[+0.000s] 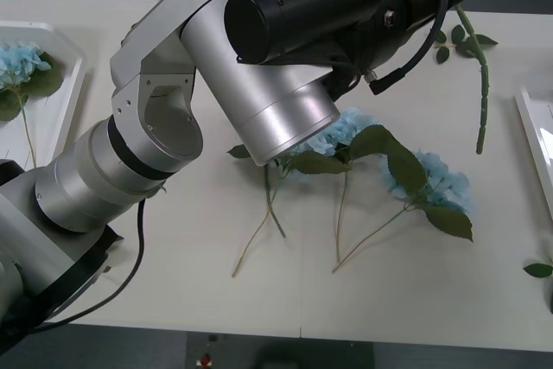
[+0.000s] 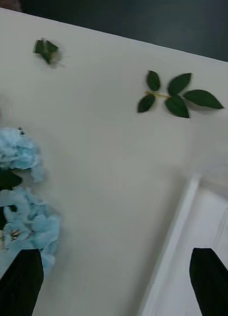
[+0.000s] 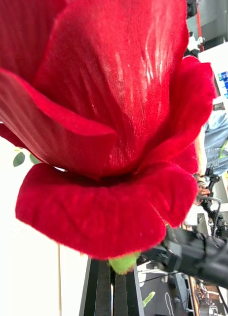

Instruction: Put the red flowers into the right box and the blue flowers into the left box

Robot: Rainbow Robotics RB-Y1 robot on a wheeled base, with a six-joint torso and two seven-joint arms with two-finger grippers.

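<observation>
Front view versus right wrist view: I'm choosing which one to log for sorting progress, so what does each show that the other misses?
Front view alone: the left box holding a blue flower, the left arm reaching across the table, and a long green stem.

Right wrist view alone: the open right pincer and a small leaf sprig.

Both: the blue flowers on the table and the right box's rim.

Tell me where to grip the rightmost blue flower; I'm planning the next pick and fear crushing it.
Grip the bare mid-stem from above, fingers across it. The blue flower lies flat, its head fluffy and leaves wide, while the thin stem slants free toward the near edge. The left gripper is shut on a red flower; the open right gripper hangs near the right box.
</observation>
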